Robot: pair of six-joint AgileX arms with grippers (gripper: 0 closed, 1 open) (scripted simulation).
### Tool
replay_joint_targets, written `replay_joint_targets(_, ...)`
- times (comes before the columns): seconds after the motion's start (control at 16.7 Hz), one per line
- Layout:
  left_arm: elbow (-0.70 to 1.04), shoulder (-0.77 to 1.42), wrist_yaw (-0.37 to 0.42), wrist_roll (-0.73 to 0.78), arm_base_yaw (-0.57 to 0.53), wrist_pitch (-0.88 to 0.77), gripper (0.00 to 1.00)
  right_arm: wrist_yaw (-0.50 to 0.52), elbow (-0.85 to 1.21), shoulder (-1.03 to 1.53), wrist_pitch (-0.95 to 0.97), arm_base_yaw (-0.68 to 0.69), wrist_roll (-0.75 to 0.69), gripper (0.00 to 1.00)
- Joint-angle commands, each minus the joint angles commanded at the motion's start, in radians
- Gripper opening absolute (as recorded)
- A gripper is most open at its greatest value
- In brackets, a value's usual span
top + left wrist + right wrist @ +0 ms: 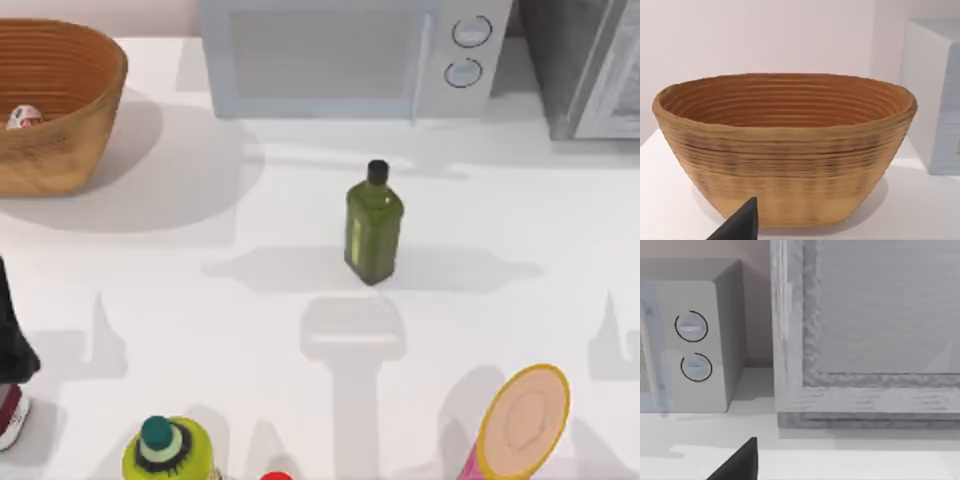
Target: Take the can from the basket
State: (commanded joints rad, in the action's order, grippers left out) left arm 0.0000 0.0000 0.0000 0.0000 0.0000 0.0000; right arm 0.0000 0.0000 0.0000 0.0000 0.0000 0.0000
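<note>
Step in hand, as judged: the approach. The can lies inside the basket, against its left inner side in the top view, and nothing holds it. The basket stands at the far left corner of the tabletop.

Left arm: a dark part of it shows at the top view's left edge, near the front, well apart from the basket. Its wrist camera faces the basket from slightly above the rim and sees the far inner wall, but the near wall hides the can from it. One dark fingertip shows at the lower edge of that view; whether the left gripper is open or closed cannot be told.

Right arm: its wrist camera faces the microwave and a grey cabinet at the back right. It appears idle, and I cannot tell its gripper's state either.

Next move, as judged: the left gripper must rise above the rim, travel over the basket and descend open onto the can.

Clearances: the tabletop between arm and basket is open. The green bottle stands mid-table, well apart. The basket's wall is tall and slopes inward toward the bottom, so a steep descent is needed. The microwave sits near the basket's right.
</note>
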Motion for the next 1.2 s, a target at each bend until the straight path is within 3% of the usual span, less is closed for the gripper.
replay_joint_targets(0.3,0.055,0.046,-0.003,0.001,0.006,-0.021,1.0,0.0,0.0,0.0,0.0,0.0,0.0,1.0)
replay_joint_targets(0.54,0.256,0.235,-0.004,0.003,0.02,-0.117,1.0,0.0,0.0,0.0,0.0,0.0,0.0,1.0)
replay_joint_targets(0.84,0.65,0.631,0.008,0.01,0.033,-0.333,1.0,0.0,0.0,0.0,0.0,0.0,0.0,1.0)
replay_joint_targets(1.2,1.246,1.237,0.034,0.03,0.046,-0.677,1.0,0.0,0.0,0.0,0.0,0.0,0.0,1.0)
